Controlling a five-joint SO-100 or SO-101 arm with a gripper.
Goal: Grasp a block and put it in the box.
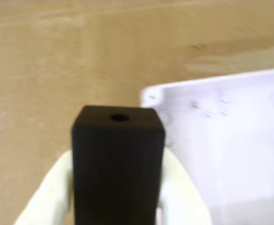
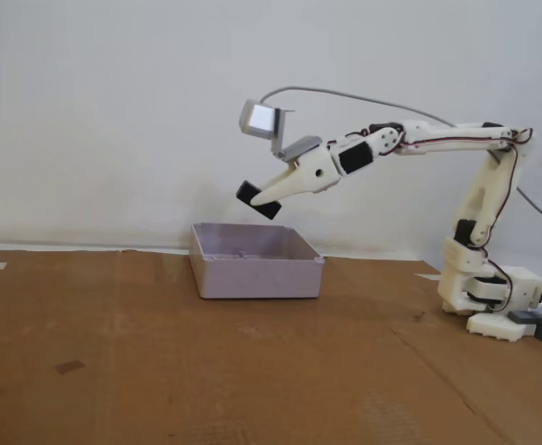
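Note:
My gripper (image 2: 262,198) is shut on a black block (image 2: 257,199) and holds it in the air above the box (image 2: 255,276), over its middle part in the fixed view. In the wrist view the block (image 1: 118,164) is a black cuboid with a small round hole in its top end, clamped between the two white fingers (image 1: 45,194). The box is pale grey and open-topped; it stands on the cardboard-covered table. In the wrist view its corner and floor (image 1: 230,140) lie to the right of the block.
The arm's base (image 2: 493,301) stands at the right of the brown cardboard surface (image 2: 206,371). A white wall is behind. A small dark mark (image 2: 69,367) lies on the cardboard at front left.

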